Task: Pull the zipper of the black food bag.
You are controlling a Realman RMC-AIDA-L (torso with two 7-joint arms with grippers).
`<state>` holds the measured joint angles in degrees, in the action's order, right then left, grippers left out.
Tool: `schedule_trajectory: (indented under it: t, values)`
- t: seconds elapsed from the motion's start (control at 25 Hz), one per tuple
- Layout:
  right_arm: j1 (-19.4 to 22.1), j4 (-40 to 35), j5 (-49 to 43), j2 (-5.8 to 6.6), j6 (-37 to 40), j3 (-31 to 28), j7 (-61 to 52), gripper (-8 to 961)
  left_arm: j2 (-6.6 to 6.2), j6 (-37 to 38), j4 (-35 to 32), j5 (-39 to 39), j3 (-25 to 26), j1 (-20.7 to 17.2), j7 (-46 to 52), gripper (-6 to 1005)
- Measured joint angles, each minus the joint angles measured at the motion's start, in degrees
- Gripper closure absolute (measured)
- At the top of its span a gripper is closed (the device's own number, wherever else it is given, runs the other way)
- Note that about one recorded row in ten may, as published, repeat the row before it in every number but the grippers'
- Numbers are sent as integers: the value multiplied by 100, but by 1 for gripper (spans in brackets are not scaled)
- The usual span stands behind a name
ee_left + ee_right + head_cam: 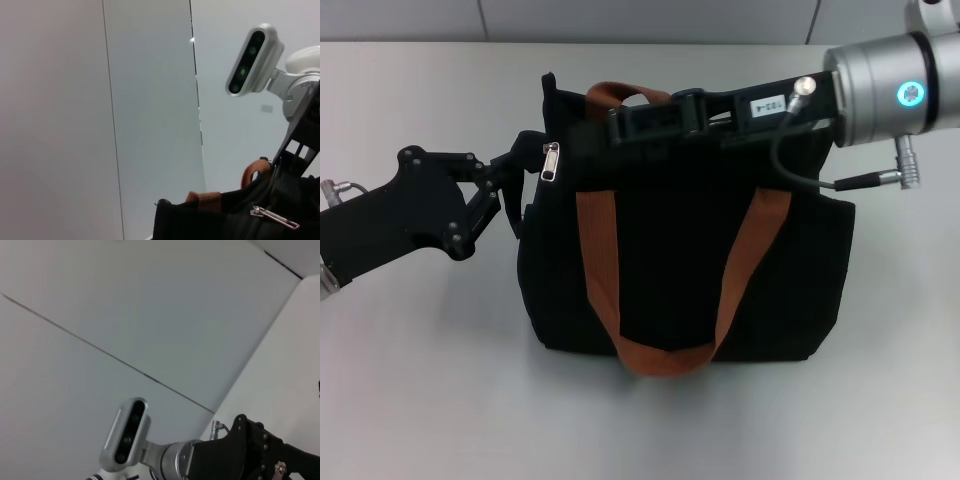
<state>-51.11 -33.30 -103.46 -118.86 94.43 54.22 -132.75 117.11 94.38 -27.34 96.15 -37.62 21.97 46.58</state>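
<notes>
Left gripper (525, 165) is sitting just left of the zipper (550, 161), tab hanging lengthwise; finger opening: cannot tell; right gripper (620, 122) is resting on the black food bag (680, 270), grip unclear.

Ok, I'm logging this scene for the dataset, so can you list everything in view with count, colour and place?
black food bag: one, black, standing mid-table.
strap handles: two, rust-orange; one hangs down the bag's front, one arches at its top edge.
zipper: one pull tab, silver, at the bag's upper corner on the robot's left.
table: one, pale grey, under the bag.
wall panels: pale grey, behind the table.
left gripper: one, black, at the bag's upper corner on the robot's left, beside the zipper.
right gripper: one, black on a silver arm, reaching across the bag's top edge.
</notes>
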Motion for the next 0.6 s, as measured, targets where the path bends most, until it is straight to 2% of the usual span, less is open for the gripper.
schedule_trajectory:
  t: [0.6]
  values:
    - [-291,-41,-127,-29,-535,456,-320,142,33,188,0,0,-35,104,71,959]
